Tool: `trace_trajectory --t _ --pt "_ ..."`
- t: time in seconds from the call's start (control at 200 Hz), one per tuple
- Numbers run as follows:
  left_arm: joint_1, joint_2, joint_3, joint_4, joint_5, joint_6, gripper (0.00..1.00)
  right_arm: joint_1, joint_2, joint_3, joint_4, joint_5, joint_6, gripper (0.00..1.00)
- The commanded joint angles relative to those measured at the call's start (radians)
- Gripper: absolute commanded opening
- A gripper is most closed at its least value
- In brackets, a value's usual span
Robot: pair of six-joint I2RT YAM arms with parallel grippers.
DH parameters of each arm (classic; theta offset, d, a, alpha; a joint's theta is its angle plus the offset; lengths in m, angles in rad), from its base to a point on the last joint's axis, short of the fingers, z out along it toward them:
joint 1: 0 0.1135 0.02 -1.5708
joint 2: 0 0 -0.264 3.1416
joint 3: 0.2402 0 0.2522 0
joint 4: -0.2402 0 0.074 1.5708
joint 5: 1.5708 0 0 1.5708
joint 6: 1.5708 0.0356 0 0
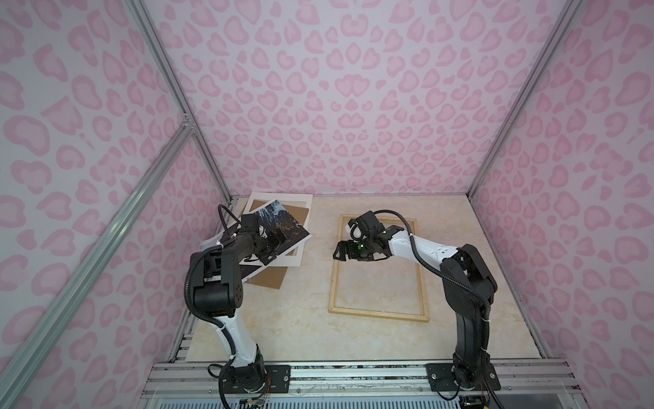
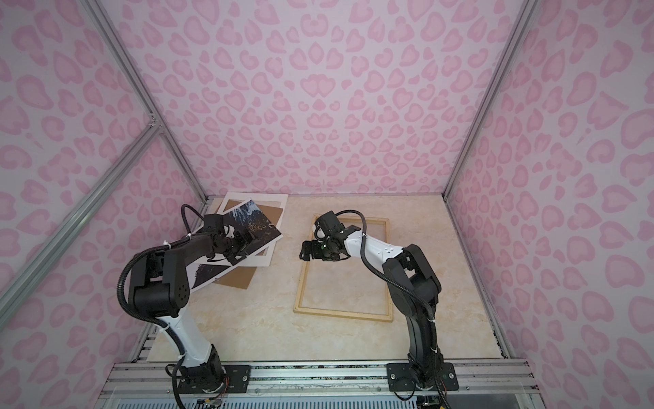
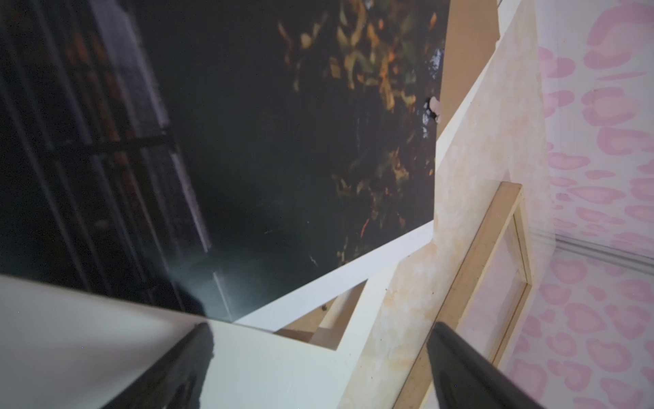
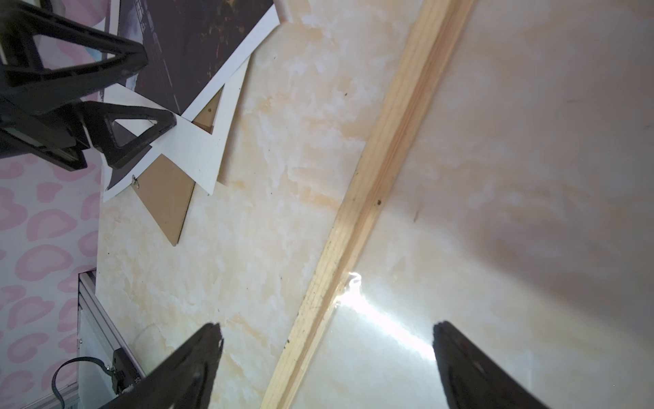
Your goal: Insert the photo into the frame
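The frame lies flat, one wooden side strip passing between the wide-spread jaws of the right gripper. The photo lies beneath the left gripper, its white-margined corner between those jaws, also spread wide, pinching nothing

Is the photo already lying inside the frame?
No, the photo is threaded through the white mat board at the left, well apart from the frame.

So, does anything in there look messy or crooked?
Yes: the photo lies crooked through the white mat board and over the brown backing board, all at different angles. The frame lies flat, apart from them.
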Motion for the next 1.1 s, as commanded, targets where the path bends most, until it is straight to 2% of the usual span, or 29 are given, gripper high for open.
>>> trace_trajectory --t 0.0,0.175,0.32,0.505,0.62,0.755,0.995,1.095 --pt "-0.030 0.024 0.013 -0.034 0.008 0.014 0.97 0.009 0.017 0.002 0.031 -0.020 0.018 0.96" --pt "-0.111 0.000 -0.026 -0.037 -0.008 0.002 0.97 0.028 0.040 0.002 0.032 -0.022 0.024 0.96" --pt "-0.198 -0.021 -0.072 -0.024 -0.016 -0.018 0.97 0.040 0.078 0.065 0.049 -0.049 0.040 0.96" --pt "-0.213 -0.049 -0.098 0.013 0.047 -0.076 0.97 0.065 0.162 0.168 0.055 -0.079 0.070 0.94" --pt "-0.185 -0.124 -0.082 0.022 0.091 -0.102 0.97 0.077 0.216 0.221 0.056 -0.089 0.093 0.91" --pt "-0.115 -0.171 -0.037 0.019 0.212 -0.138 0.97 0.105 0.271 0.268 0.061 -0.099 0.113 0.86" --pt "0.080 -0.249 -0.071 -0.027 0.209 -0.107 0.97 0.147 0.372 0.334 0.092 -0.128 0.188 0.84" --pt "0.106 -0.217 -0.084 -0.045 0.195 -0.080 0.97 0.158 0.383 0.327 0.127 -0.123 0.248 0.84"
